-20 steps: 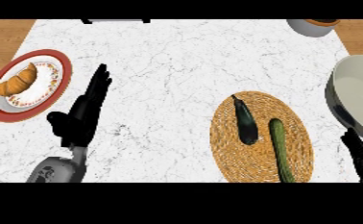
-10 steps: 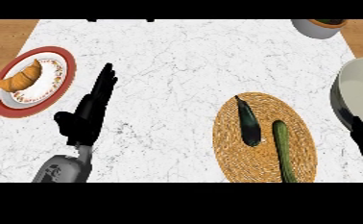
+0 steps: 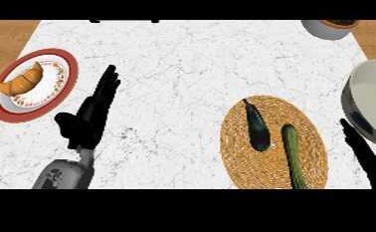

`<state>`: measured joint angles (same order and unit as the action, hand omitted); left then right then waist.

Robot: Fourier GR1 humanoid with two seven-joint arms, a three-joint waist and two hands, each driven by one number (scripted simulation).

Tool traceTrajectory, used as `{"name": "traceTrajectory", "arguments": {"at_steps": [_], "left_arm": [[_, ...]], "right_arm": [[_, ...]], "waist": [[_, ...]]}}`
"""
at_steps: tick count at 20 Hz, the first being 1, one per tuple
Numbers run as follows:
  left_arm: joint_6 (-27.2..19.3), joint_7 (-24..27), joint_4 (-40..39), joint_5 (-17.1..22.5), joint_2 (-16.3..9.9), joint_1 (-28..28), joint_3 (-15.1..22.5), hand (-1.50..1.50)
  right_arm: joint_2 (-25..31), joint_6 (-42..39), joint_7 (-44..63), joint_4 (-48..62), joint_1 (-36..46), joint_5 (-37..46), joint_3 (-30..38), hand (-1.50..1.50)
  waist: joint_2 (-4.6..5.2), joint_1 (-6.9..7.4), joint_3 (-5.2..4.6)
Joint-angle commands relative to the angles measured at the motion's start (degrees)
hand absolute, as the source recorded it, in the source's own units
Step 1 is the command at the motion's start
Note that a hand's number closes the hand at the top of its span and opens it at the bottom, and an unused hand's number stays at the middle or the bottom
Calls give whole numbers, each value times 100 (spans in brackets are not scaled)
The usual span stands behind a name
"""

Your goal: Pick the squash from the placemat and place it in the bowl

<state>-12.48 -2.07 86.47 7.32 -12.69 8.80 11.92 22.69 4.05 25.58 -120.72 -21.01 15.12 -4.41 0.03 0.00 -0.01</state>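
1. Woven straw placemat [image 3: 273, 144], round, near the counter's [image 3: 191, 57] lower right; carries a long green squash [image 3: 294, 159] and, just beside it on the left, a dark eggplant [image 3: 256, 125].
2. Right hand [image 3: 358, 149]: only dark fingers show at the right edge; cannot tell whether apart or together.
3. Grey bowl [image 3: 360, 101]: cut by the right edge, close beyond the placemat.
4. Approach advice: come in from the squash's right, clear of the eggplant; grasp mid-length.
5. Left hand [image 3: 89, 114]: resting, fingers straight, beside the croissant plate [image 3: 62, 74].
6. Open marble lies centre; the bowl's rim needs a lift over.
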Motion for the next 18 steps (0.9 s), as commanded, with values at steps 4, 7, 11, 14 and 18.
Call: {"name": "traceTrajectory", "arguments": {"at_steps": [4,7,11,14,18], "left_arm": [[162,-423,308,-146,22,74,-247,0],[267,-4,202,-238,195,-308,-211,0],[315,-34,-59,-334,347,95,-297,0],[346,-121,256,-381,256,-202,-409,0],[408,-685,685,-383,200,-84,-488,0]], "right_arm": [[-404,-341,-458,64,-467,98,-110,-150],[-537,-446,-500,519,249,-69,168,-150],[-592,-724,-1162,436,-293,-551,513,-150],[-752,-816,-1402,130,-675,-606,562,-150],[-906,-963,-1090,135,-404,-878,694,-150]], "waist": [[-12,-33,2],[-6,-6,1],[-7,-39,1],[-11,-33,1],[-11,-16,2]]}}
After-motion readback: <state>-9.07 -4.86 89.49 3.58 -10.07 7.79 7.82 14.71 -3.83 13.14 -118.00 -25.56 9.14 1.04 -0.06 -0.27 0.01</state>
